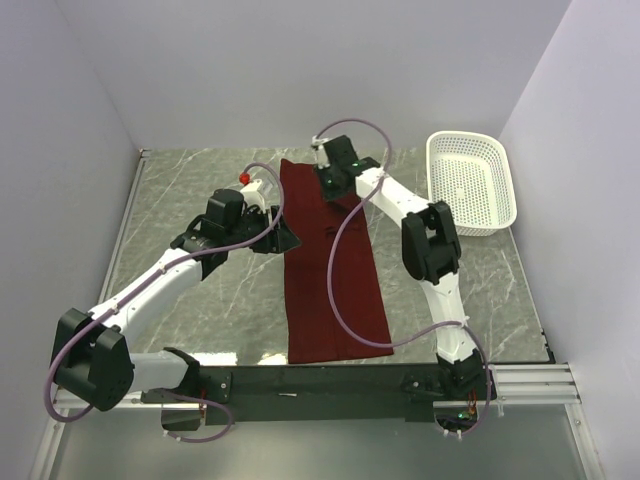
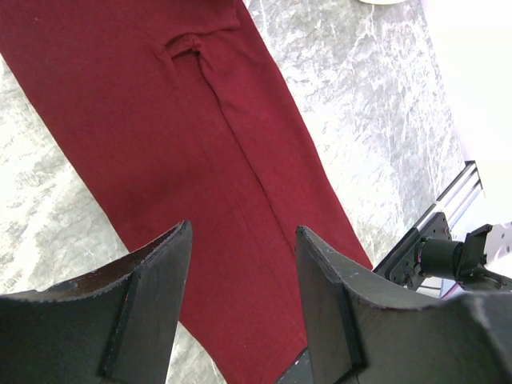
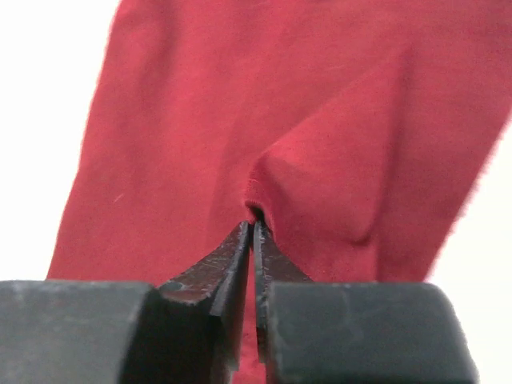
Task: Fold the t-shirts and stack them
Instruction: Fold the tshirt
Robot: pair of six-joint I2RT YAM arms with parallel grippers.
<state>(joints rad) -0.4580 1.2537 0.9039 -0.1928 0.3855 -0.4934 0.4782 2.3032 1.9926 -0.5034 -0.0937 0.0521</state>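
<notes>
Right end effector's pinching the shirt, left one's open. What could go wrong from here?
1. The right end effector grips only a small pucker of shirt at its very tips. It may slip, or lift only the top layer.
2. The right arm's cable hangs above the shirt and could drag or snag it.
3. The left end effector is open, holding nothing. A one-sided pull would likely skew the fold.
</notes>
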